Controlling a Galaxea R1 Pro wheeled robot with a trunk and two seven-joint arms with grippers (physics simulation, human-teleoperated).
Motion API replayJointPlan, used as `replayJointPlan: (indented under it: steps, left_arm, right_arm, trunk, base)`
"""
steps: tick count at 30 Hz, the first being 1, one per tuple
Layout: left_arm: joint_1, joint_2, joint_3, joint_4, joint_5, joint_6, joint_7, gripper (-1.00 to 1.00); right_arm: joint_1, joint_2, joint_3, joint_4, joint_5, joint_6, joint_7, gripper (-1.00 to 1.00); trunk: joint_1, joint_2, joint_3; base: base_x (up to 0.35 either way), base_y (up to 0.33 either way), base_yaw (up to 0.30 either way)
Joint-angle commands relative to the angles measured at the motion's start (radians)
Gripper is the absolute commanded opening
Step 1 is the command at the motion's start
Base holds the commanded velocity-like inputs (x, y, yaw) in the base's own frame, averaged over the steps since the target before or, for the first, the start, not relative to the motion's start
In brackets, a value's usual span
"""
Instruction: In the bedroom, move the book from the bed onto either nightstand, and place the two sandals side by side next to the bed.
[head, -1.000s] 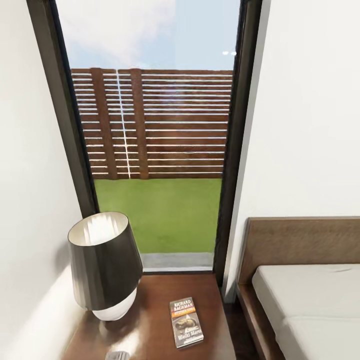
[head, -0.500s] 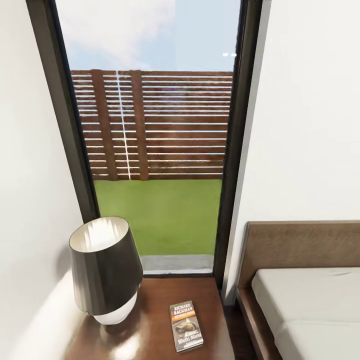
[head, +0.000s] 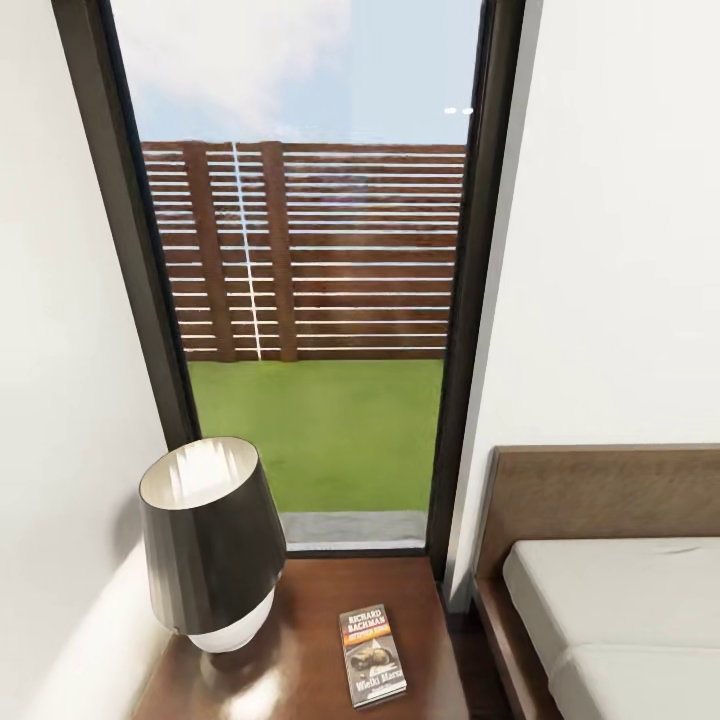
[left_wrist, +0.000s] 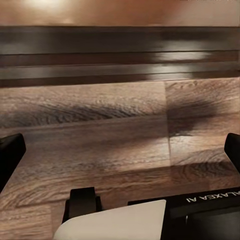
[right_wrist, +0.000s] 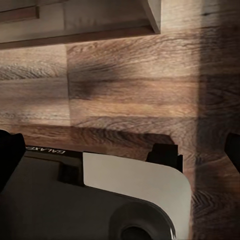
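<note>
Book (head: 373, 655): lay flat on the glossy nightstand (head: 300, 640), cover up, near the front of the top and toward the bed side.
Book's look: thin dark paperback, white "Richard Bachman" lettering at its far end, an orange band beneath, a dark picture lower down.
Long axis: ran roughly away from the robot toward the window (head: 300, 300), tilted slightly.
Lamp (head: 210, 540): dark shade on a white base, stood on the same top, just beside the book on the wall side, apart from it.
Bed (head: 600, 620): brown headboard and pale mattress, beyond a narrow gap from the nightstand.
Left end effector (left_wrist: 120, 160): fingertips wide apart, nothing between them, pointed down at plank floor (left_wrist: 100, 130); book was well above it, up on the nightstand.
Right end effector (right_wrist: 120, 150): likewise spread and empty over the floor.
Nearer arm: cannot tell from these views.
Judgement: book step looked done; sandals remained to be found.
</note>
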Motion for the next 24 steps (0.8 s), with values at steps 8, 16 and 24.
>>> replayJointPlan:
  steps: [8,16,24]
  left_arm:
    - [0.000,0.000,0.010,0.001,-0.007,-0.002,-0.001,1.00]
    - [0.000,0.000,0.010,0.001,-0.008,-0.002,-0.001,1.00]
    - [0.000,0.000,0.009,0.001,-0.009,-0.003,-0.001,1.00]
  right_arm:
    - [-0.002,0.000,0.009,0.004,-0.010,-0.006,0.004,1.00]
    - [-0.002,0.000,0.009,0.004,-0.009,-0.006,0.004,1.00]
    - [-0.002,0.000,0.009,0.004,-0.009,-0.006,0.004,1.00]
  trunk:
    - [0.000,-0.001,-0.001]
    - [0.000,-0.001,-0.001]
    - [0.000,-0.001,-0.001]
  base:
    - [0.000,0.000,0.000]
    - [0.000,0.000,0.000]
    - [0.000,0.000,0.000]
